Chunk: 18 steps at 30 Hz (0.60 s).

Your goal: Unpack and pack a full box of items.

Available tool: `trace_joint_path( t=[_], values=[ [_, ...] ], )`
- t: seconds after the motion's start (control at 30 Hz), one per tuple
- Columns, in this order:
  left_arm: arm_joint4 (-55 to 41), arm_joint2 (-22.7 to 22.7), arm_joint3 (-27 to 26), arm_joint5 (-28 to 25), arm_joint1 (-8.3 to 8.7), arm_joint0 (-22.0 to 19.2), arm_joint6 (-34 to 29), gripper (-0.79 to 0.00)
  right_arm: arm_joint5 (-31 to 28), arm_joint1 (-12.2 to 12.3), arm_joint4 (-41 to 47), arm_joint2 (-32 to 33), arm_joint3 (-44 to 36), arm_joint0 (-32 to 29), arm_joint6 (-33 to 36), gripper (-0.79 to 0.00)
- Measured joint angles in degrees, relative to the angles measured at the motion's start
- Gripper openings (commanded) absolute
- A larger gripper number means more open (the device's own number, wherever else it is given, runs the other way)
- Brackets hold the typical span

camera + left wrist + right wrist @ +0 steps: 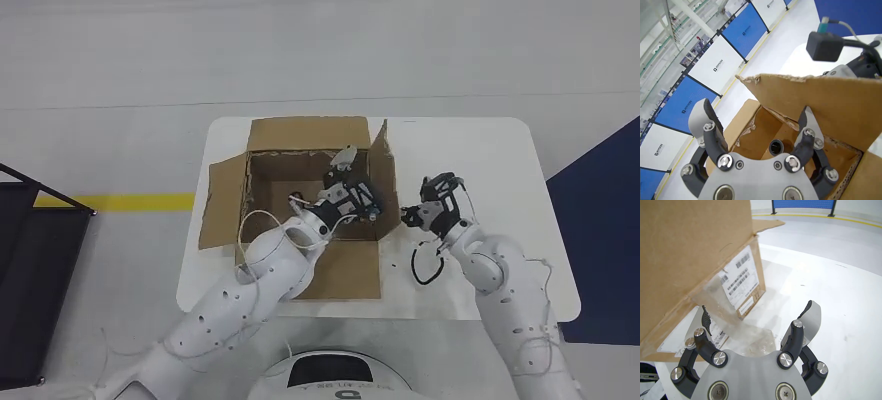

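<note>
An open cardboard box (270, 160) stands on the white table (490, 160) with its flaps spread. My left gripper (352, 190) hangs open over the box's right side, holding nothing. In the left wrist view, one of the left gripper's (755, 121) fingers (804, 121) sits close to the inner face of the upright right flap (829, 106). A dark round object (776, 147) lies deep in the box. My right gripper (435, 207) stands open outside the box, just right of its wall. In the right wrist view the right gripper (757, 311) faces the labelled side of the box (742, 279).
A crumpled piece of clear plastic (761, 338) lies on the table against the box wall, under my right gripper. Bare table (500, 170) stretches to the right of the box. The left flap (222, 200) overhangs the table's left part. Blue and white partition panels (702, 62) stand far off.
</note>
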Motion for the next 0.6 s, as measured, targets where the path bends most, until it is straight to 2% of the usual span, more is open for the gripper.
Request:
trace_joint_path(
  t=[0.17,0.33,0.47,0.6],
  values=[
    [-1.12,4.62,5.09,1.48,-2.22,-3.41,-2.08,0.000,1.46,0.84,0.38,9.81,-8.10,-11.53,-8.10,0.000],
    [-1.28,6.60,8.18,3.82,-3.88,-5.67,-3.01,0.000,1.24,0.92,0.19,15.09,-14.23,-19.60,-15.74,0.000],
    [-1.69,4.39,6.86,6.80,-4.41,-6.66,-4.02,0.000,0.15,0.93,-1.25,17.71,-18.83,-22.54,-21.97,0.000],
    [-0.38,-0.43,3.36,8.77,-3.78,-5.45,-5.41,0.000,-1.04,1.19,-4.82,18.80,-23.54,-22.06,-22.25,0.000]
  ],
)
